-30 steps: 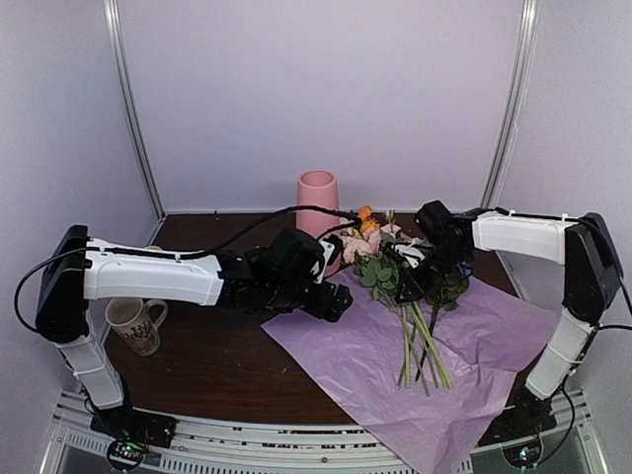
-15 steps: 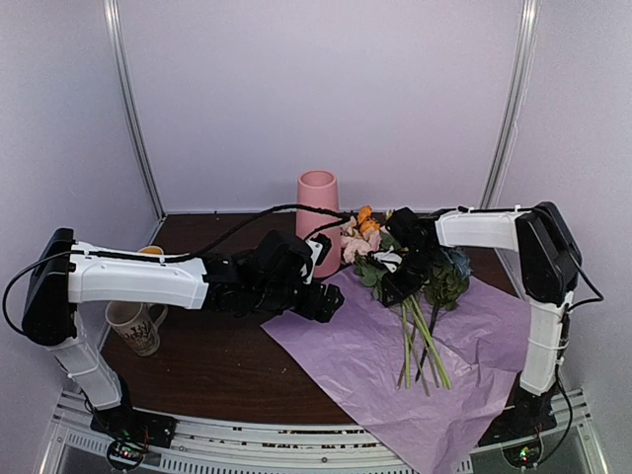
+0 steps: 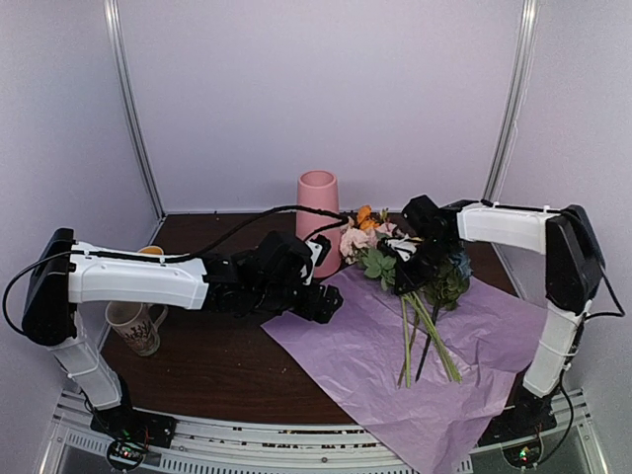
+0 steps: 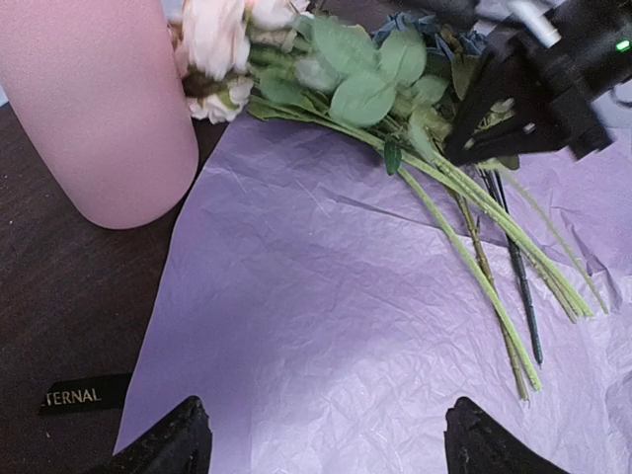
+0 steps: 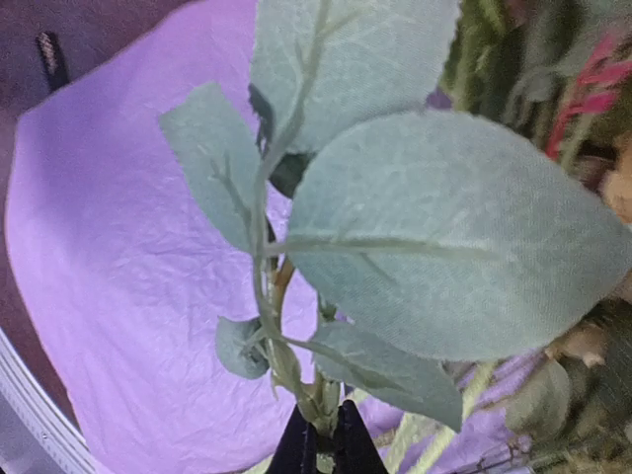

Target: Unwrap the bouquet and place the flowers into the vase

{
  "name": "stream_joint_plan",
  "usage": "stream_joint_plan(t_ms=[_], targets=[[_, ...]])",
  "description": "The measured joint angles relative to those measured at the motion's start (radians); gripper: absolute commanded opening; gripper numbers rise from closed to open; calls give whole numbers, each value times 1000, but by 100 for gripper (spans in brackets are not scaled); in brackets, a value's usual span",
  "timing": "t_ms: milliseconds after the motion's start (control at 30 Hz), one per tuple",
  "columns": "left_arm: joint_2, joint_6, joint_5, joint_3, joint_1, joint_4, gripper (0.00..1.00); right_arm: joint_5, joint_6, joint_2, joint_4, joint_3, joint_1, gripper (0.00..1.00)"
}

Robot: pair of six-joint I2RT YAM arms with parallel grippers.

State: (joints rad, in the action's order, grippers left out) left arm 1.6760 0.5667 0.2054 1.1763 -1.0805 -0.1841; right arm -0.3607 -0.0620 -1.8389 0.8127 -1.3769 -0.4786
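The bouquet lies unwrapped: the flowers (image 3: 380,255) rest on the flat lilac tissue paper (image 3: 395,385), blooms toward the pink vase (image 3: 318,212), green stems (image 3: 427,336) fanned toward the front. My right gripper (image 3: 403,278) is shut on a single leafy stem (image 5: 286,355) just below the leaves, and the right wrist view shows the fingertips (image 5: 301,446) pinched together. My left gripper (image 3: 329,298) hovers open over the paper's left edge with nothing between its fingers (image 4: 183,444). In the left wrist view the vase (image 4: 94,109) stands upright at the left, the flower heads (image 4: 222,39) beside it.
A patterned mug (image 3: 133,324) stands at the front left; another (image 3: 150,251) peeks from behind my left arm. A black ribbon strip (image 4: 84,395) lies on the dark table (image 3: 197,365) left of the paper. The paper hangs over the table's front right edge.
My right gripper has shut on the leafy stem and shifted slightly right; the stems have swung a little with it. The left arm has barely moved and stays open.
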Motion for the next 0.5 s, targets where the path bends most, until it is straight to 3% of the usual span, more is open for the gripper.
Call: stream_joint_plan(t_ms=[233, 500], targets=[[16, -24, -2, 63, 0, -16, 86, -149, 13, 369, -1, 28, 87, 0], [140, -127, -82, 404, 0, 17, 91, -392, 106, 660, -250, 254, 171, 0]])
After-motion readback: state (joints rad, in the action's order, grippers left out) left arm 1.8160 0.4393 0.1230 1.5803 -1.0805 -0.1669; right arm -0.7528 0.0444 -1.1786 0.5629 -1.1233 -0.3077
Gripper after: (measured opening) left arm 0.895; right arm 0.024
